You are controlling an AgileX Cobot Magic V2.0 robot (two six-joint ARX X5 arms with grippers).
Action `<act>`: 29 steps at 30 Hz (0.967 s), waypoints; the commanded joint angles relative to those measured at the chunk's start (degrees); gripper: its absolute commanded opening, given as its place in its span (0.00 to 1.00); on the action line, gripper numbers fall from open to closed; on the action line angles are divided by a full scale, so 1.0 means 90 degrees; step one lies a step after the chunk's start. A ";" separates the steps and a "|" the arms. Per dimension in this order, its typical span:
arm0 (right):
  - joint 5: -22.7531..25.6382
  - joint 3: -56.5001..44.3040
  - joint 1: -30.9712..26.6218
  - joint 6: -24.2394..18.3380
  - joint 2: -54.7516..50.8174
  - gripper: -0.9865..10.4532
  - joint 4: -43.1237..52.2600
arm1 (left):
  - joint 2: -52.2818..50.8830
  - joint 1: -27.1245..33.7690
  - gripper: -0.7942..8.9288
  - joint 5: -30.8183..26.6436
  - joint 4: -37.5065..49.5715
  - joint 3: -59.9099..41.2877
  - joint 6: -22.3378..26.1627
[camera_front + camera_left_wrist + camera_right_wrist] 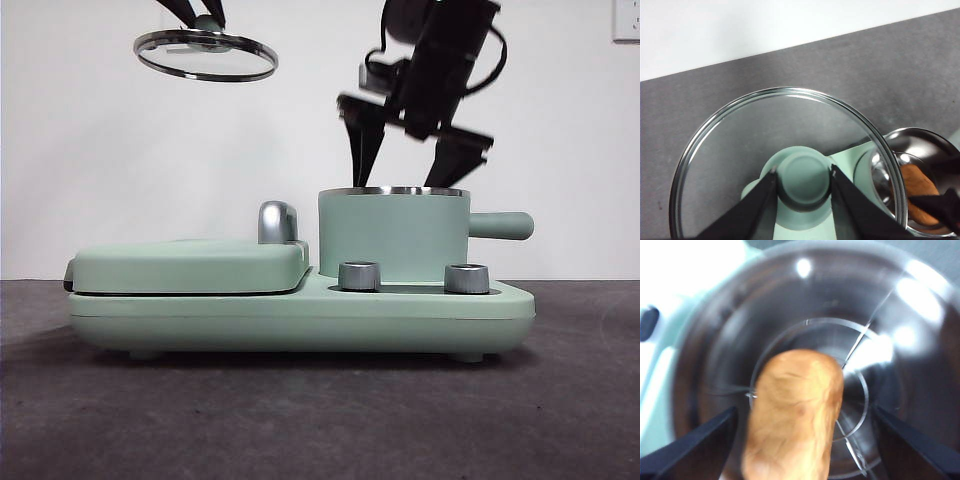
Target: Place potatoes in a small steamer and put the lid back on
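High in the upper left of the front view, the left gripper (204,14) hangs in the air with the lid (206,54) dangling beneath it, slightly tilted, well above the flat green griddle cover (190,265). From that arm's own camera the two black jaws are clamped on either side of the lid's mint-green knob (804,181), and the glass disc with its steel rim fills most of the picture, the grey table (790,75) showing through it.

To the right of centre, the right gripper (407,143) comes down from the top edge, big, dark and a little blurred. Its jaws are spread wide, both tips hidden below the steel rim of the small steamer (394,236), touching nothing I can make out. The steamer stands on the right half of the green cooker base (300,320), its stubby handle (502,226) pointing toward the right edge, two silver dials (360,276) in front of it, and a chrome handle (276,222) just to its left.

The right wrist camera looks straight down into the shiny steel bowl. The potato (795,415) lies on the bottom, orange-brown and oblong, sitting loose between the parted jaws with a clear gap on each side. The left wrist view catches the same potato at its lower right corner, inside the pot.
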 commanded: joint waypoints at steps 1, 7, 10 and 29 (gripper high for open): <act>0.0056 0.0442 0.0017 -0.0126 -0.0338 0.46 -0.0345 | -0.0087 -0.0095 0.09 0.0007 0.0126 0.0253 -0.0053; 0.0151 0.0471 0.0019 -0.0294 -0.1328 0.46 -0.1052 | -0.0087 -0.0277 0.09 0.0007 0.0126 0.0240 -0.0075; 0.0362 0.0461 0.0019 -0.0294 -0.1872 0.46 -0.1409 | -0.0087 -0.0396 0.09 0.0007 0.0134 0.0214 -0.0085; 0.0753 -0.2628 0.0022 -0.0289 -0.6042 0.46 -0.1005 | -0.0080 -0.1542 0.09 0.0010 0.0780 -0.1071 -0.0034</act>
